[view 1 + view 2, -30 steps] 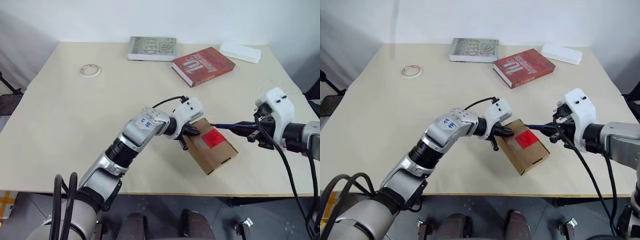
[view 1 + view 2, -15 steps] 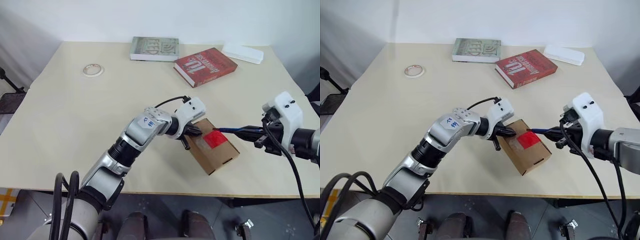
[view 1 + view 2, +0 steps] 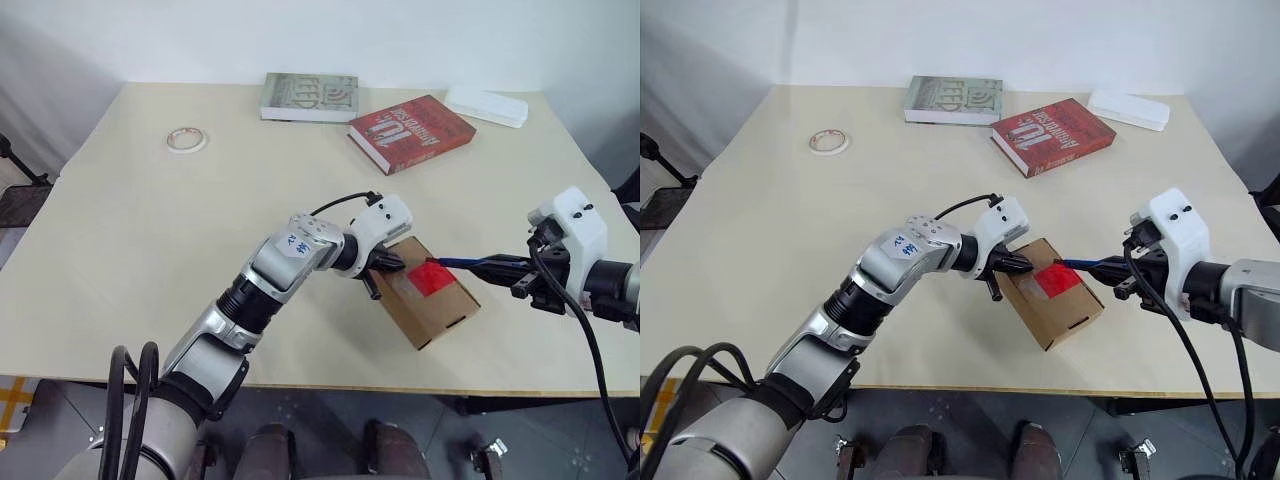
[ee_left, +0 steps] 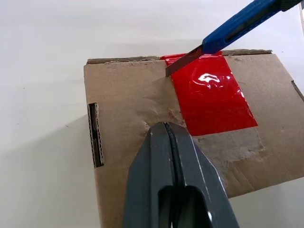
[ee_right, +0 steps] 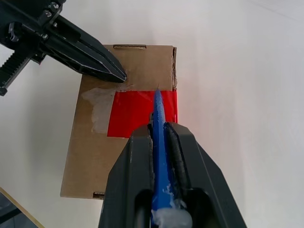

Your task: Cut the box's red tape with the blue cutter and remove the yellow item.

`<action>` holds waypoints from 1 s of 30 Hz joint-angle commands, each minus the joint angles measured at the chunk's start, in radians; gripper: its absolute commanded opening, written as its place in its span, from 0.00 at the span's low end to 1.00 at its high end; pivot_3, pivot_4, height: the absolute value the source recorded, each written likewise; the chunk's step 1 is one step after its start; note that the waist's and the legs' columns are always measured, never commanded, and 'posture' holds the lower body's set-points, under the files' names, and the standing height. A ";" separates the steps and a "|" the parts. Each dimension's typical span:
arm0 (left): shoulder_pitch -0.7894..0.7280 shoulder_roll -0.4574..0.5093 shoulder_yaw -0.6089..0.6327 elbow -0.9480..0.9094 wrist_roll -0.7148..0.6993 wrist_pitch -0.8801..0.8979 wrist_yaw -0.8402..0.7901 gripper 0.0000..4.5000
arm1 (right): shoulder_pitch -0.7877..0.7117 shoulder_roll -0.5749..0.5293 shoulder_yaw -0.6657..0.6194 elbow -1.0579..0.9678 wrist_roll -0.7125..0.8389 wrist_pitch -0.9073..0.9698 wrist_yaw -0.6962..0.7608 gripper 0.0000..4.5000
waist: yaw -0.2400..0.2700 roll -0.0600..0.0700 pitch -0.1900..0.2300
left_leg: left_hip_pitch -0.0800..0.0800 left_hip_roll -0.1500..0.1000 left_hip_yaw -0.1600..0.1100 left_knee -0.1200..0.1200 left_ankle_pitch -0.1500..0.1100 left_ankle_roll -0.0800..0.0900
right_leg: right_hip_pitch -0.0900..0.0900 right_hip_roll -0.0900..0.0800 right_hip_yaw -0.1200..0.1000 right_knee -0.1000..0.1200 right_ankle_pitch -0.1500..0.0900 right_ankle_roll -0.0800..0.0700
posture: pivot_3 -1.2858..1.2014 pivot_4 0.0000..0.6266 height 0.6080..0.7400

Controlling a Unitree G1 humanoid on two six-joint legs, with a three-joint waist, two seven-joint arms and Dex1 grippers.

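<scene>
The brown box (image 3: 440, 310) lies near the table's front edge, with the red tape (image 3: 431, 277) across its top flaps. My left gripper (image 3: 393, 264) is shut, and its tips press on the box top (image 4: 123, 109) beside the tape (image 4: 213, 97). My right gripper (image 5: 158, 129) is shut on the blue cutter (image 5: 157, 111), which reaches in from the right. The cutter's blade tip (image 4: 170, 70) rests at the tape's edge, by the rim of the box. The yellow item is on the floor at the near left.
A red book (image 3: 408, 130), a grey-green book (image 3: 308, 97) and a flat white case (image 3: 485, 105) lie along the table's far side. A pale tape roll (image 3: 185, 140) sits at the far left. The box lies close to the front table edge (image 3: 330, 380).
The view has shifted a little. My right gripper with the cutter has edged slightly to the right; the left gripper and the box stay put.
</scene>
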 commanded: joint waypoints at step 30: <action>0.016 0.006 -0.022 0.036 0.041 0.031 0.019 0.00 | -0.004 0.033 0.042 0.071 -0.071 -0.130 -0.029 0.03 | -0.001 0.000 0.000 | 0.000 0.000 0.000 0.000 0.000 0.000 | 0.000 0.000 0.000 -0.001 0.000 0.000 | 0.52 0.24 1.00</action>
